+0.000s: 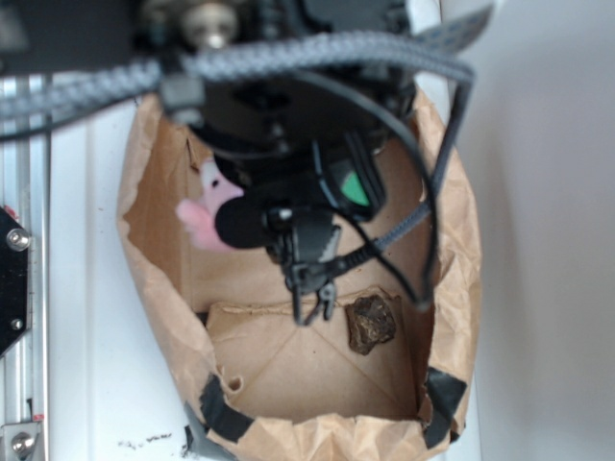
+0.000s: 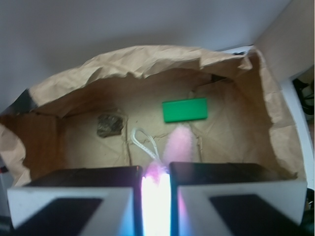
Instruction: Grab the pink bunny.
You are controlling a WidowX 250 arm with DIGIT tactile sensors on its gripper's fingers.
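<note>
I see brown rock point(image 2: 110, 125) on bag floor, ahead-left of jaws. Gripper point(image 2: 156, 173) clamped on pink bunny point(image 2: 178, 142), plush pinched between jaws, poking forward. Green block point(image 2: 185, 109) ahead-right, flat inside paper bag point(image 2: 147, 61).

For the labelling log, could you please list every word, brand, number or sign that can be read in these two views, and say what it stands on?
There is no readable text in either view.
The green block, brown rock, pink bunny and paper bag carry no print.
The dark specks on the white surface below the bag are too small and blurred to tell whether they are writing.
</note>
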